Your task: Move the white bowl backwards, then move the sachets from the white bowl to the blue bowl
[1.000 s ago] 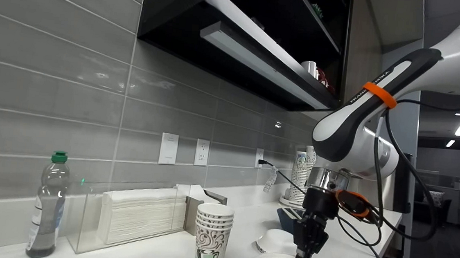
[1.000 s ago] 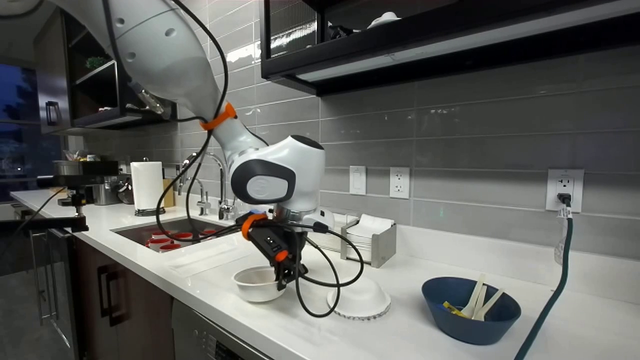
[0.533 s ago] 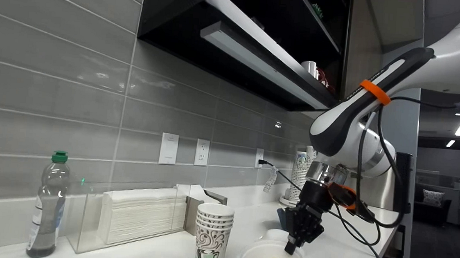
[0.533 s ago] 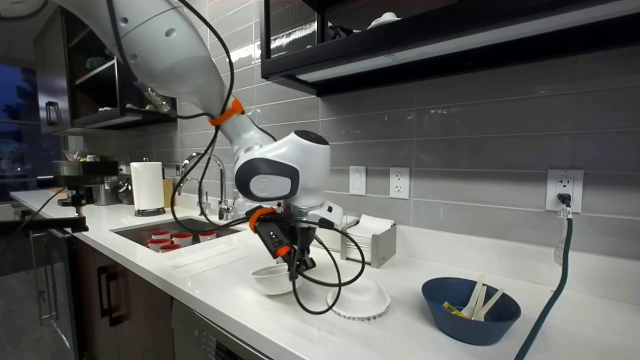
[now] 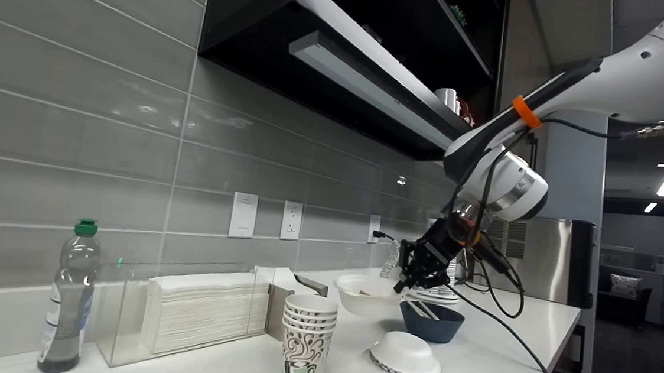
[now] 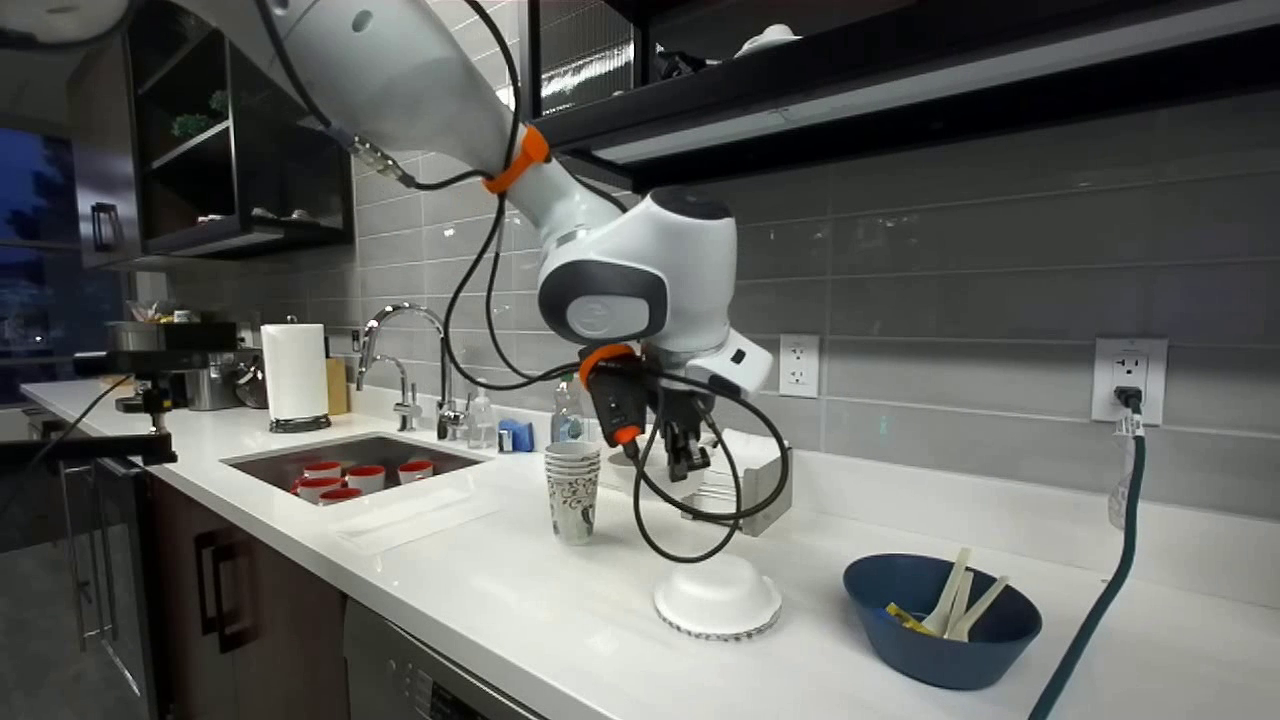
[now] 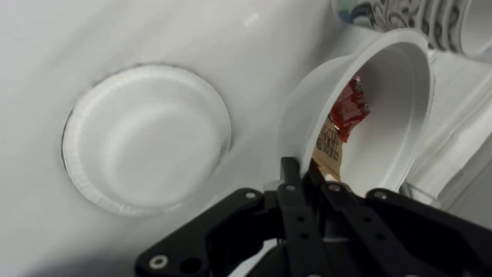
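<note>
White bowl [image 7: 390, 127] is pinched by its rim between jaws of the gripper [image 7: 302, 169], body held off toward the napkins [image 5: 209, 310], where set-down is presumably wanted.

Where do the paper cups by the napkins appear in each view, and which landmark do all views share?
In an exterior view: paper cups, bottom centre.
In an exterior view: paper cups, left of centre.
Wrist view: paper cups, top right, cut off.
Shared landmark: upturned bowl.
</note>
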